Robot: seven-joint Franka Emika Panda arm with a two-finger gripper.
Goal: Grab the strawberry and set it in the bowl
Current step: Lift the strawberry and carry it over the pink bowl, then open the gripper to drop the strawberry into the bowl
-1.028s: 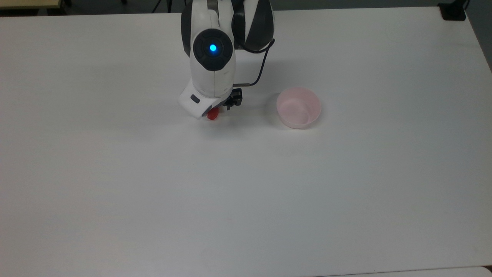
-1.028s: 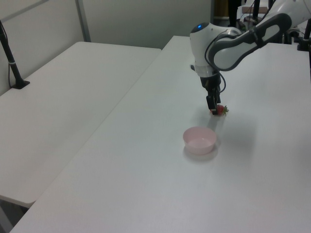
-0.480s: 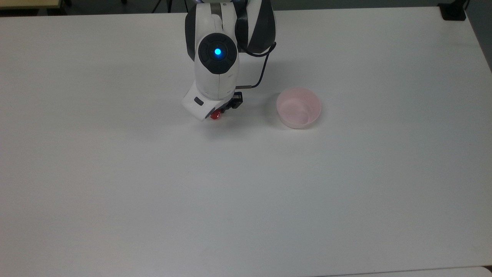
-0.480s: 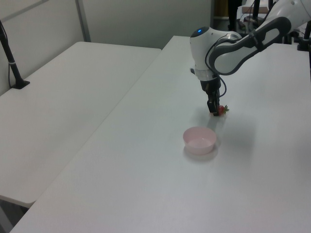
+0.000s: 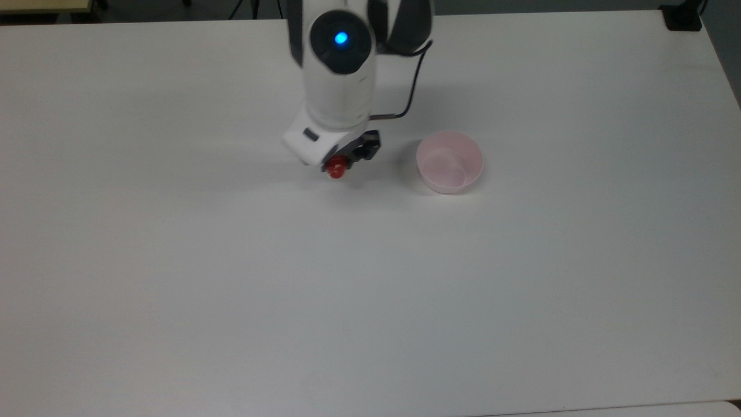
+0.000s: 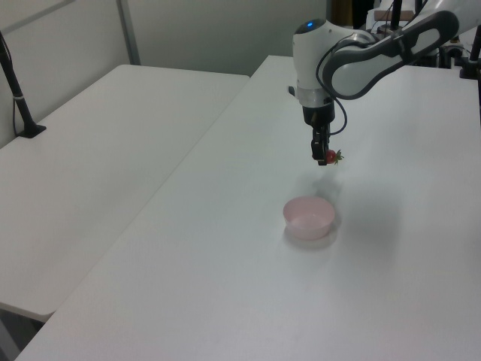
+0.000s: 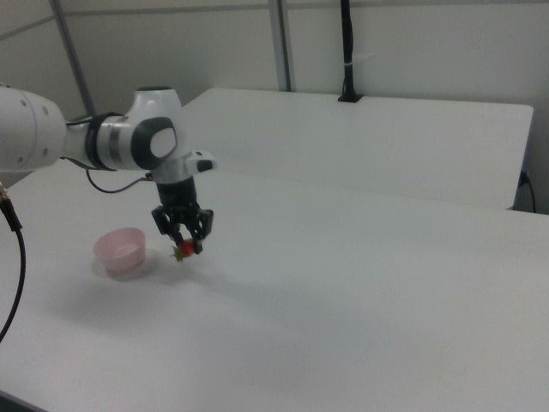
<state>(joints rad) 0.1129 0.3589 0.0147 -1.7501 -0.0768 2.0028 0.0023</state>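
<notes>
The small red strawberry [image 5: 335, 168] [image 6: 331, 156] [image 7: 183, 250] hangs above the white table, clear of the surface, with its green cap sticking out sideways. My gripper [image 5: 343, 163] [image 6: 324, 156] [image 7: 185, 248] is shut on it and points straight down. The pale pink bowl [image 5: 450, 161] [image 6: 309, 216] [image 7: 120, 251] stands on the table with nothing inside. In the top view the bowl is to the right of the gripper; in the left view it is below and slightly left of it; in the right view it is to the left.
The white table [image 5: 370, 278] spreads wide on all sides of the bowl. A second white table [image 6: 98, 150] stands alongside. A black cable [image 5: 412, 87] loops off the arm near the wrist.
The gripper has risen off the table with the strawberry in it and shifted slightly to the top view's right, toward the bowl. The bowl has not moved.
</notes>
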